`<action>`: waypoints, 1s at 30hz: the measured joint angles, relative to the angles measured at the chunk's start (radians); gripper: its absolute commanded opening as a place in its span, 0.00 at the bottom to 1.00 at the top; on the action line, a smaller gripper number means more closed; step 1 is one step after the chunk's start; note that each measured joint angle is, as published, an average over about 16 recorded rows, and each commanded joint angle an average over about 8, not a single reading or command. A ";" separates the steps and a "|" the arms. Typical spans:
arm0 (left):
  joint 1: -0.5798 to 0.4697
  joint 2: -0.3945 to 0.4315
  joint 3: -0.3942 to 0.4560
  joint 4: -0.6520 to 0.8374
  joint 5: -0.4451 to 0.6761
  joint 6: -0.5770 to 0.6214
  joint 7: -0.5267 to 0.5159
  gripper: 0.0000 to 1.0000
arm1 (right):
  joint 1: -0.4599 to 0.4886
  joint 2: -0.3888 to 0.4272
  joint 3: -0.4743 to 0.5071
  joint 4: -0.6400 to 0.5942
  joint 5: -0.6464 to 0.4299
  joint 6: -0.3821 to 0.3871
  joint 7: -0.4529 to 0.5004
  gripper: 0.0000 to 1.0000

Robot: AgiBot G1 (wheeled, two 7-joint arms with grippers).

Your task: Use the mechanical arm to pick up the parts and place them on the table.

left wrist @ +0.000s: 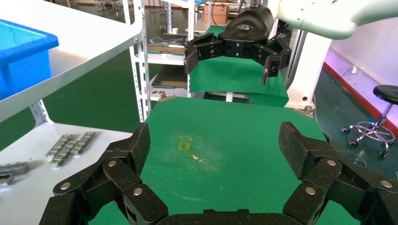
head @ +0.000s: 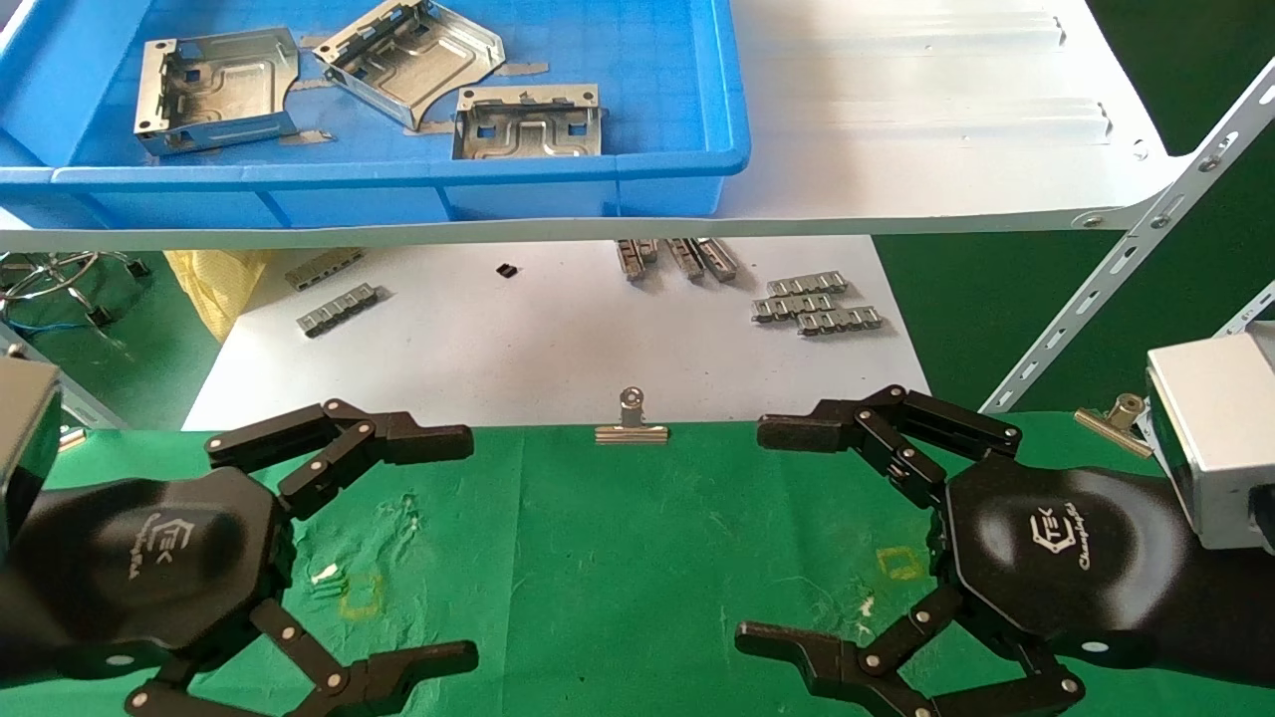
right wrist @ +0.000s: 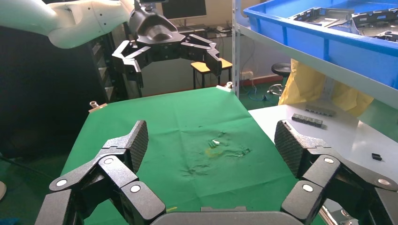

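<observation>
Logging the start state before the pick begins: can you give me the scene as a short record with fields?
Parts: three silvery stamped sheet-metal trays, all in the blue plastic bin
Bin location: on the white metal shelf board
Green cloth table: no trays on it
Left tool: open, empty, over the cloth
Right tool: open, empty, over the cloth

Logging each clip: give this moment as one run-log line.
left gripper: open, over table | right gripper: open, over table | parts: three in blue bin, untouched
</observation>
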 measured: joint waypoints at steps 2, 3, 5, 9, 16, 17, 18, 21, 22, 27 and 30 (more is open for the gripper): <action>0.000 0.000 0.000 0.000 0.000 0.000 0.000 1.00 | 0.000 0.000 0.000 0.000 0.000 0.000 0.000 1.00; 0.000 0.000 0.000 0.000 0.000 0.000 0.000 1.00 | 0.000 0.000 0.000 0.000 0.000 0.000 0.000 1.00; 0.000 0.000 0.000 0.000 0.000 0.000 0.000 1.00 | 0.000 0.000 0.000 0.000 0.000 0.000 0.000 1.00; 0.000 0.000 0.000 0.000 0.000 0.000 0.000 1.00 | 0.000 0.000 0.000 0.000 0.000 0.000 0.000 1.00; 0.000 0.000 0.000 0.000 0.000 0.000 0.000 1.00 | 0.000 0.000 0.000 0.000 0.000 0.000 0.000 0.12; 0.000 0.000 0.000 0.000 0.000 0.000 0.000 1.00 | 0.000 0.000 0.000 0.000 0.000 0.000 0.000 0.00; 0.000 0.000 0.000 0.000 0.000 0.000 0.000 1.00 | 0.000 0.000 0.000 0.000 0.000 0.000 0.000 0.00; 0.000 0.000 0.000 0.000 0.000 0.000 0.000 1.00 | 0.000 0.000 0.000 0.000 0.000 0.000 0.000 0.00; 0.000 0.000 0.000 0.000 0.000 0.000 0.000 1.00 | 0.000 0.000 0.000 0.000 0.000 0.000 0.000 0.00; 0.000 0.000 0.000 0.000 0.000 0.000 0.000 1.00 | 0.000 0.000 0.000 0.000 0.000 0.000 0.000 0.00; 0.000 0.000 0.000 0.000 0.000 0.000 0.000 1.00 | 0.000 0.000 0.000 0.000 0.000 0.000 0.000 0.00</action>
